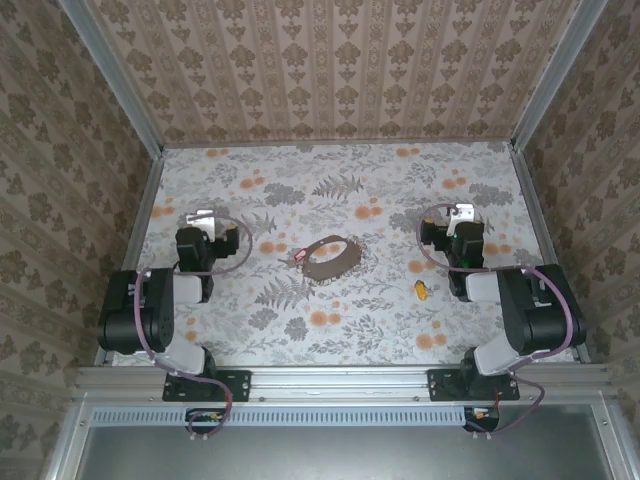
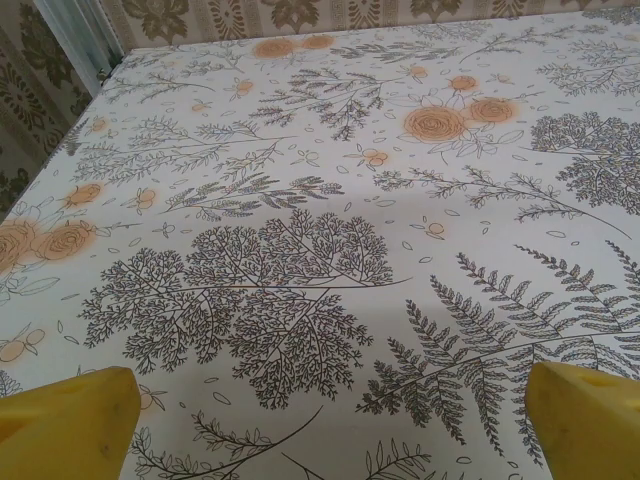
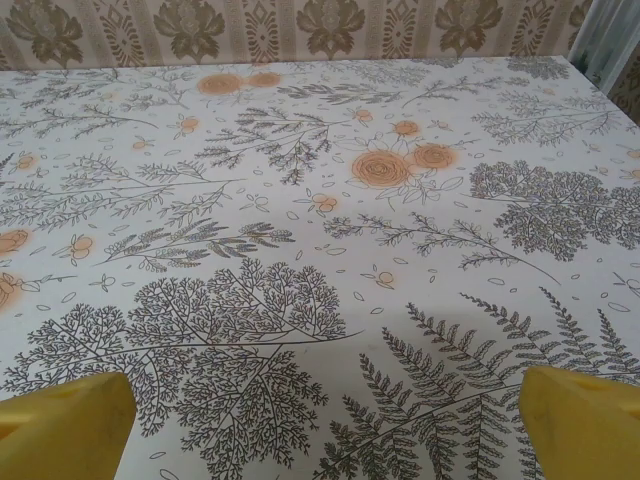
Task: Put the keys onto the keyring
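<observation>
The keyring [image 1: 331, 257] is a floppy brown oval loop lying flat mid-table, with a tiny pinkish-red piece [image 1: 297, 255] at its left end. A small key with an orange-yellow head [image 1: 421, 290] lies on the cloth to the right of the loop, just left of the right arm. My left gripper [image 1: 204, 217] sits at the table's left, well away from the loop. My right gripper [image 1: 459, 212] is at the right, beyond the key. Both stand open: each wrist view has yellow fingertips [image 2: 65, 425] [image 3: 60, 428] far apart with only bare cloth between.
The table [image 1: 340, 330] is covered in a floral cloth with grey ferns and orange blooms. Patterned walls close it in at the back and both sides, with a metal rail [image 1: 340, 380] along the near edge. Both arms are folded back near their bases.
</observation>
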Robot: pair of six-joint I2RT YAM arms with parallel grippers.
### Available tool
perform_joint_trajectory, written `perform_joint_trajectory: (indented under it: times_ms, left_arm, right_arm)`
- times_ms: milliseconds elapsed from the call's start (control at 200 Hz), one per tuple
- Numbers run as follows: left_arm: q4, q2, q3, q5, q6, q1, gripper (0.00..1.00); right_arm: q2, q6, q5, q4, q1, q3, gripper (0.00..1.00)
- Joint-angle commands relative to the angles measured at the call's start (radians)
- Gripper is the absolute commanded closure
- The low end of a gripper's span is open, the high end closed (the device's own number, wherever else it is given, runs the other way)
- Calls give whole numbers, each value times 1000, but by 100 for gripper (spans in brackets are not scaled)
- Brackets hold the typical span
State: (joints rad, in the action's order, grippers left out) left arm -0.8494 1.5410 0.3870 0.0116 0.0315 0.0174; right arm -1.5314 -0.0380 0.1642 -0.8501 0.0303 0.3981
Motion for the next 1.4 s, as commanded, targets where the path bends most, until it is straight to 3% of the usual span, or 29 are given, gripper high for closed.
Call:
perform_joint_trajectory:
  times_ms: [0,895,1005,1035,1075,1140,1270,1335,1395]
  left_arm:
    - [3,-5,21,5,21,0,0]
    - [6,-4,23,-12,17,-10,0]
    - [12,-11,27,-25,34,-4,0]
    - [49,-33,39,-32,48,5,0]
    - [145,-87,63,11,64,37,0]
    - [371,-193,136,109,49,77,0]
    - [595,-360,200,267,-20,186,0]
    - [698,-416,233,235,-95,234,0]
    - [803,-430,278,161,-178,281,0]
  right_arm:
    - [3,-10,-19,-18,-1,3,0]
    - [0,-13,-27,-9,-6,9,0]
    - [7,-6,58,-29,23,-2,0]
    - [26,-9,129,-17,42,-1,0]
    - [56,10,126,4,53,4,0]
    - [167,47,292,276,134,104,0]
    - [308,1,282,470,221,200,0]
    - [320,-89,244,726,233,313,0]
    - [304,-130,125,889,237,384,0]
